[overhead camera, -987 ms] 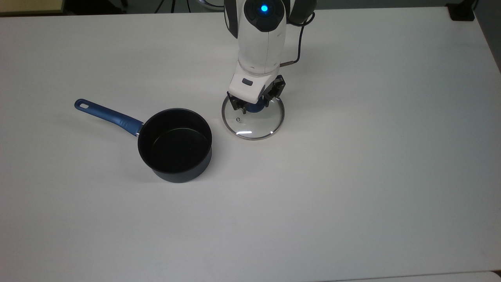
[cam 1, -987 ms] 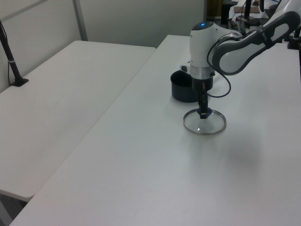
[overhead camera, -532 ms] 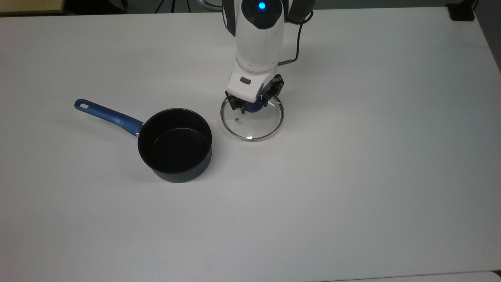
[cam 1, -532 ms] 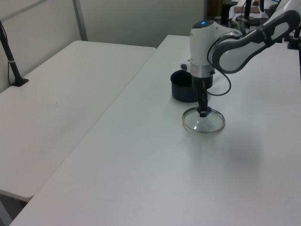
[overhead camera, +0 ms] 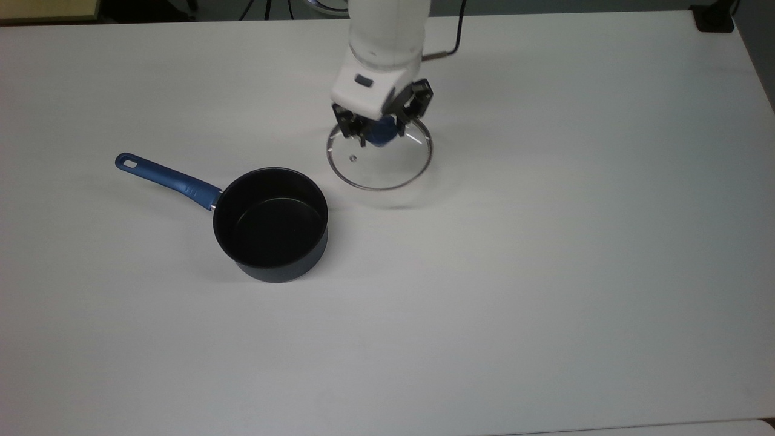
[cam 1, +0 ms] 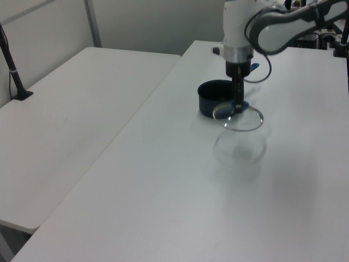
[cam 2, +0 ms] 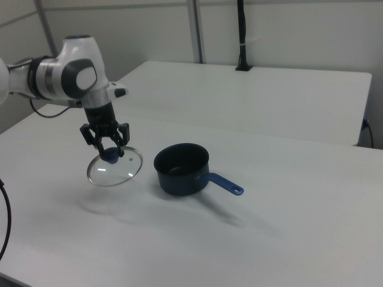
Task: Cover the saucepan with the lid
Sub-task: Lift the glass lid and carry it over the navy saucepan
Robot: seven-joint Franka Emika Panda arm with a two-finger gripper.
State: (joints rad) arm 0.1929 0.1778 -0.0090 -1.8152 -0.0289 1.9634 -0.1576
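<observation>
My gripper (overhead camera: pixel 380 134) is shut on the blue knob of the lid (overhead camera: pixel 381 166), a clear glass disc with a thin metal rim. The lid hangs tilted above the white table (overhead camera: pixel 545 242), and its shadow lies below it. In the top view the saucepan (overhead camera: pixel 270 224) stands upright to the lower left of the lid, dark and empty, with its blue handle (overhead camera: pixel 166 177) pointing up and left. In the left view the lid (cam 1: pixel 240 115) hangs under the gripper (cam 1: pixel 238 105), just in front of the saucepan (cam 1: pixel 210 101). In the right view the gripper (cam 2: pixel 111 154) holds the lid (cam 2: pixel 114 169) left of the saucepan (cam 2: pixel 181 169).
A black cable (overhead camera: pixel 457 36) runs from the arm's wrist. A dark block (overhead camera: pixel 714 18) sits at the table's far right corner in the top view. A second white table (cam 1: pixel 71 109) with a black post (cam 1: pixel 13 71) stands alongside.
The gripper has risen with the lid, lifting it off the table. In the top view it has shifted up and slightly left. The saucepan has not moved.
</observation>
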